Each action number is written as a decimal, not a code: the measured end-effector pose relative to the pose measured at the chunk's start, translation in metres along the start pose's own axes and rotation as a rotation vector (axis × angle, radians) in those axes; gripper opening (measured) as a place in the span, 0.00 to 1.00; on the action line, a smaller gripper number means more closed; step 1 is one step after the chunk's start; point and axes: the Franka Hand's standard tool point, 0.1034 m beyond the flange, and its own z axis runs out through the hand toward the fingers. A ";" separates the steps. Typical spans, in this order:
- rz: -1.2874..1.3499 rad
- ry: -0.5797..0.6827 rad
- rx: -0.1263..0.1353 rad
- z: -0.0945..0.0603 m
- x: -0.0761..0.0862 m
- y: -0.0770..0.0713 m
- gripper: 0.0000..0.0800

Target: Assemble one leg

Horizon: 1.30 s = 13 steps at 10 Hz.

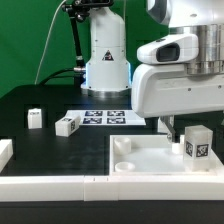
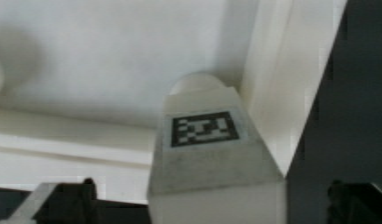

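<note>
One upright leg (image 1: 197,143) stands on the white tray (image 1: 140,158), directly below the open, empty pincer (image 2: 191,200).

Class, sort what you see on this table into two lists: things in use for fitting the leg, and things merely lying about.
In use:
- leg, upright on the tray
- tray
- gripper

Lying about:
- three spare blocks
- marker board
- border bars

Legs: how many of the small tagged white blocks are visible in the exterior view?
4. One leg upright on the tray under the gripper; three on the black table: and. Others may be hidden.
</note>
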 end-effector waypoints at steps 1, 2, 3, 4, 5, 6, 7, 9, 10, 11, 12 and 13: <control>0.010 0.000 0.000 0.000 0.000 0.000 0.78; 0.010 0.000 0.000 0.000 0.000 0.000 0.78; 0.010 0.000 0.000 0.000 0.000 0.000 0.55; 0.010 0.000 0.000 0.000 0.000 0.000 0.55; 0.010 0.000 0.000 0.000 0.000 0.000 0.36; 0.010 0.000 0.000 0.000 0.000 0.000 0.36; 0.049 0.000 0.001 0.000 0.000 0.000 0.36; 0.251 0.011 0.003 0.000 0.000 0.001 0.36; 0.387 0.017 0.002 0.000 0.000 0.002 0.36; 0.500 0.018 0.004 0.000 -0.001 0.002 0.36; 0.600 0.018 0.005 0.000 -0.001 0.003 0.37; 0.762 0.020 0.010 0.000 -0.001 0.004 0.37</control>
